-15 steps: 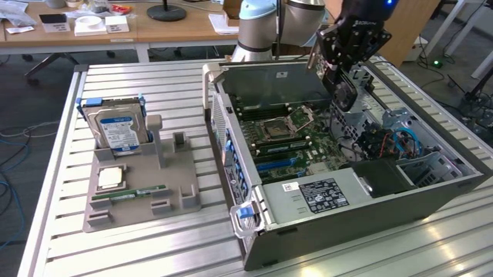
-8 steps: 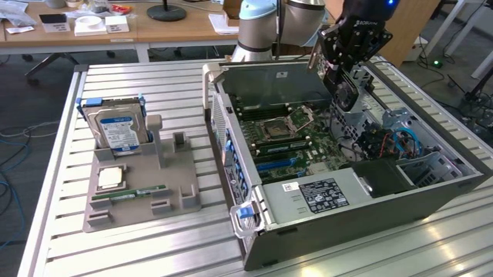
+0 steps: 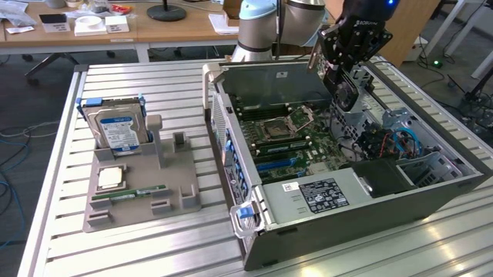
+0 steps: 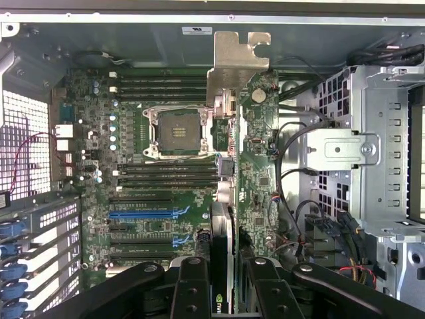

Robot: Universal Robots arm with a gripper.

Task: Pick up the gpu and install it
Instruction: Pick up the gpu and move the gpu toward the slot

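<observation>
Closest up, in the wrist view: black fingers [image 4: 192,292] of the gripper [image 4: 222,289], clenched from both sides on the gpu [image 4: 257,166]. Card held on edge and seen edge-on, green circuit side turned toward the drive cage [image 4: 362,146], silver bracket [image 4: 236,63] at the far end, close to the case wall. Beyond it, the motherboard [image 4: 153,193], with CPU socket [image 4: 178,131], dark memory slots and blue slots [image 4: 149,214] in plain sight. Not seated in any slot; hanging over the board's edge next to the cage.

From the exterior view: gripper [image 3: 344,75] high over the far part of the open case [image 3: 347,222], gpu [image 3: 344,95] dangling beneath it with the round fan face outward. Case lying on its side on a slatted metal table [image 3: 154,92], blue latch [image 3: 245,212] at the near corner. Off to the exterior view's left, well apart from the gripper: grey holder [image 3: 142,202] carrying a blue-labelled hard drive [image 3: 119,130] upright at its far end, a square chip [image 3: 110,178] lying flat nearer, and a green RAM stick [image 3: 129,194] flat just beside the chip.
</observation>
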